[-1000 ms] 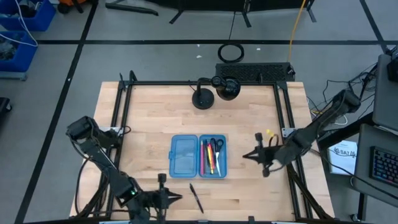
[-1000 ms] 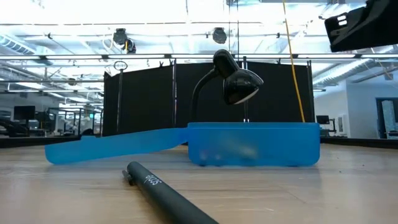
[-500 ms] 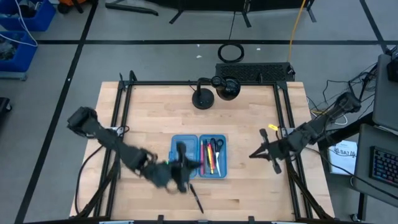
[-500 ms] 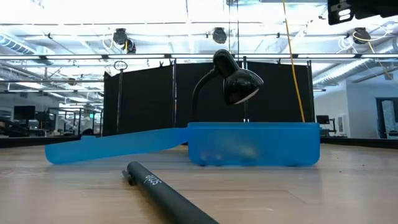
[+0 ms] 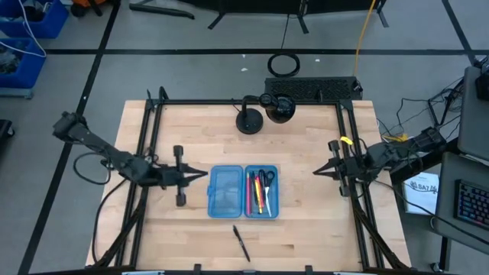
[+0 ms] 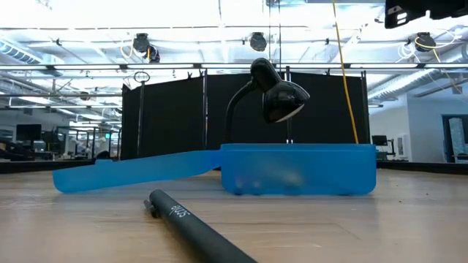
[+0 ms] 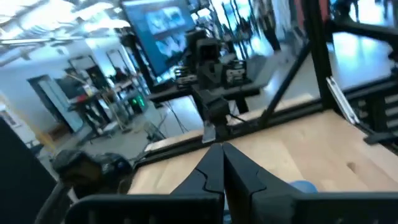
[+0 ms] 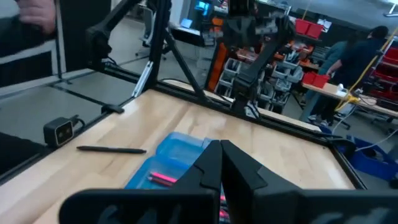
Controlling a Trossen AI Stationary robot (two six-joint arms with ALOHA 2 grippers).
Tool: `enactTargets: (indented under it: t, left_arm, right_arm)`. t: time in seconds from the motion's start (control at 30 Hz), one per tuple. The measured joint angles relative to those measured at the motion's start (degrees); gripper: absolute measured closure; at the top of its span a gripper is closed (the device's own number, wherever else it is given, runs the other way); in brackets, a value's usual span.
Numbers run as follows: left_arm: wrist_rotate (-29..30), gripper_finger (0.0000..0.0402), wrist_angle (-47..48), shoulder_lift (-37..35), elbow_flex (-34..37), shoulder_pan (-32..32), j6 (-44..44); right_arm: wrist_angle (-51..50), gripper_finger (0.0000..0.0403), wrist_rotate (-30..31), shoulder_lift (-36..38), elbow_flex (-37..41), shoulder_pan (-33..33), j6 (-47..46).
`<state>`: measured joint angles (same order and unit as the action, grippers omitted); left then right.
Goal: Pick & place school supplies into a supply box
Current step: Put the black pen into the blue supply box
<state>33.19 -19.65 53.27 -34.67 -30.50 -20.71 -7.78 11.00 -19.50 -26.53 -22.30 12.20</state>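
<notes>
High view: the translucent blue plastic supply box (image 5: 244,192) lies open at the middle of the wooden table (image 5: 306,237), its right half holding pink, yellow and orange pens and black-handled scissors (image 5: 264,181). A black pen (image 5: 241,243) lies alone on the wood near the front edge, apart from the box. The left gripper (image 5: 200,175) hovers just left of the box, clenched and empty. The right gripper (image 5: 319,171) hangs near the table's right rail, well apart from the box, also pinched together with nothing in it. A black desk lamp (image 5: 263,111) stands at the far edge.

Low view: the black pen lies in front of the blue box, with the lamp behind.

Left wrist view: the dark fingers (image 7: 211,171) meet at their tips; a sliver of blue box shows beyond them.

Right wrist view: the closed fingers (image 8: 211,165) point toward the box, the lone pen off to one side.
</notes>
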Motion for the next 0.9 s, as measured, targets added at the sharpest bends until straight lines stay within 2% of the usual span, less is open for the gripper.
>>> enactTargets:
  t: [0.07, 0.2, 0.3, 0.43, 0.53, 0.6, 0.83, 0.9]
  left_arm:
    - [-1.1, 0.0399, -5.8, -4.3, 6.9, 0.2, 0.5]
    - [-9.2, 0.0399, -14.7, -9.0, 16.4, 0.7, 4.8]
    - [-11.5, 0.0399, -17.2, -7.7, 19.8, 0.7, 9.2]
    - [-9.4, 0.04, -17.5, -0.8, 19.2, 0.7, 16.6]
    - [-8.3, 0.0398, -16.2, 7.9, 15.1, 0.7, 19.2]
    - [-9.5, 0.0392, -12.0, 13.9, 10.4, 0.7, 19.2]
    - [-21.1, 0.0382, 15.6, 32.3, -12.8, 1.6, 14.5]
    - [-22.5, 0.0381, 22.3, 36.6, -19.2, 1.6, 13.7]
  right_arm:
    - [0.0, 0.0403, -1.9, 0.9, 0.7, 1.5, 0.6]
    - [0.3, 0.0403, -5.5, 1.5, 1.6, 4.5, 0.1]
    - [1.3, 0.0403, -6.7, 1.4, 2.8, 5.9, -0.7]
    - [4.1, 0.0403, -6.7, 1.5, 5.1, 6.9, -0.9]
    - [5.4, 0.0403, -6.7, 1.4, 7.2, 7.6, -0.8]
    - [7.4, 0.0403, -6.7, 1.4, 8.4, 8.2, -1.1]
    - [10.2, 0.0403, -6.6, 1.4, 10.1, 10.6, -5.7]
    - [10.2, 0.0403, -6.6, 1.5, 10.1, 11.0, -6.9]
